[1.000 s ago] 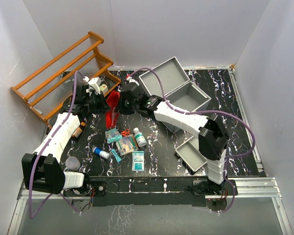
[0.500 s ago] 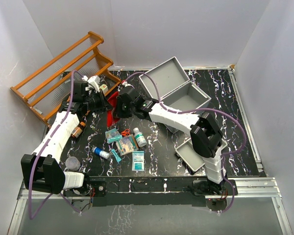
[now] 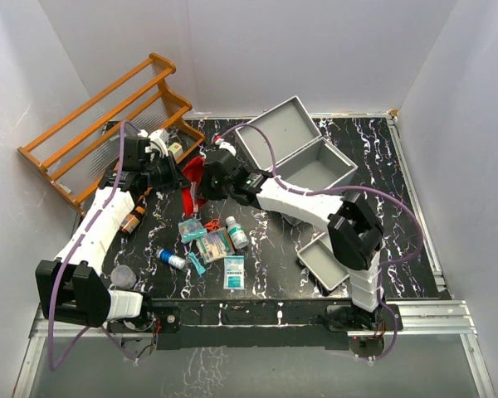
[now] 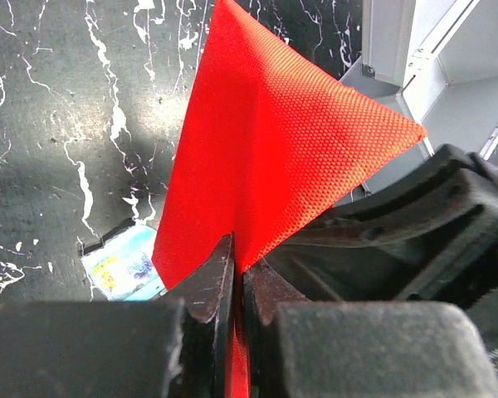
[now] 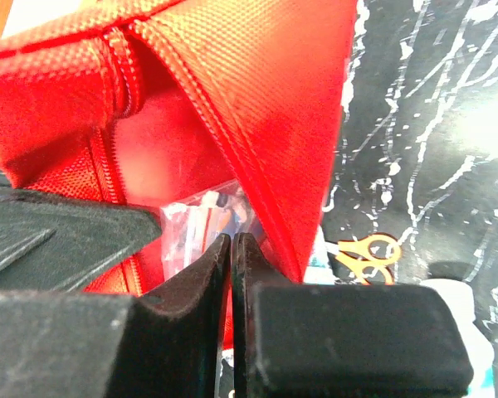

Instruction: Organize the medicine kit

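Note:
The medicine kit [image 3: 336, 157], a light-grey metal case, stands open at the back with its lid [image 3: 275, 126] leaning away. Left of it a red fabric pouch [image 3: 191, 192] hangs between both grippers above the table. My left gripper [image 3: 179, 176] [image 4: 239, 269] is shut on a fold of the red pouch [image 4: 257, 149]. My right gripper [image 3: 201, 179] [image 5: 232, 242] is shut, its tips at the mouth of the pouch [image 5: 257, 91], against a clear plastic packet [image 5: 195, 222] inside. Whether it pinches that packet does not show.
An orange wooden rack [image 3: 108, 124] stands at the back left. Below the pouch lie orange scissors [image 3: 212, 225], a white bottle [image 3: 236, 234], packets [image 3: 233, 272], a blue tube [image 3: 170, 259] and a brown bottle [image 3: 134, 220]. A grey tray [image 3: 324, 261] sits front right.
The right gripper has dropped a little and pressed in at the pouch's mouth. The left wrist has eased slightly left. The pouch hangs about as long as a second ago.

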`<state>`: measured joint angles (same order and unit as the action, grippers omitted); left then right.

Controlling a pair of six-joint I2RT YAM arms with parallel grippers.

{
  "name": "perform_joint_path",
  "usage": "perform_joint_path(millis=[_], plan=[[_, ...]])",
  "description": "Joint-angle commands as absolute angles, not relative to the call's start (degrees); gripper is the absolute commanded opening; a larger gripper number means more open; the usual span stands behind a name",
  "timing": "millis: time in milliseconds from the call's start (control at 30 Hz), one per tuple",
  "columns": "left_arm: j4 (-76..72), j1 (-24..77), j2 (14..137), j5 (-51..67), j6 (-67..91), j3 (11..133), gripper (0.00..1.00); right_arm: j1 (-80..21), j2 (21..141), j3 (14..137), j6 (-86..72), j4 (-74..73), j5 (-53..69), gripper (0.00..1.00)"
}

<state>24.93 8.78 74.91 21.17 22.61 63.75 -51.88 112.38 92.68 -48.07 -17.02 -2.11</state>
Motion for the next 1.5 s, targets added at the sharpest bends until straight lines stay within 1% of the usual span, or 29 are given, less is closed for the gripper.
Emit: perform_joint_path(millis=[0,200,367,700,933,1033,1200,1467], plan=[[25.00,9.01,74.57,19.90,23.24,65.28,0.00,-51.94,104.83,92.17,-47.51,-18.86,-8.58,0.06],[24.95,9.03,75.22,19.78,23.65,65.57,0.00,-51.94,101.21,90.52,-43.09,-17.09,-2.73,0.18],[24.92,9.05,75.33,20.22,23.86,65.49,0.00,-51.94,102.56,91.06,-41.46,-16.66,5.15,0.19],[25.14,9.03,75.68,22.23,24.29,65.49,0.00,-52.03,108.78,95.36,-40.16,-16.59,7.91,0.08],[25.18,9.05,75.89,24.61,25.58,65.47,0.00,-52.00,111.86,96.31,-40.41,-13.30,9.22,0.06],[25.88,9.05,75.94,24.79,26.15,65.48,0.00,-51.95,111.70,94.83,-41.89,-9.57,9.37,0.05],[26.89,9.05,75.94,24.53,26.94,65.20,0.00,-51.94,110.66,91.99,-46.44,-3.26,7.92,0.06],[26.94,9.04,75.80,25.48,29.25,66.28,0.00,-51.99,110.96,90.69,-45.94,-5.66,5.42,0.05]])
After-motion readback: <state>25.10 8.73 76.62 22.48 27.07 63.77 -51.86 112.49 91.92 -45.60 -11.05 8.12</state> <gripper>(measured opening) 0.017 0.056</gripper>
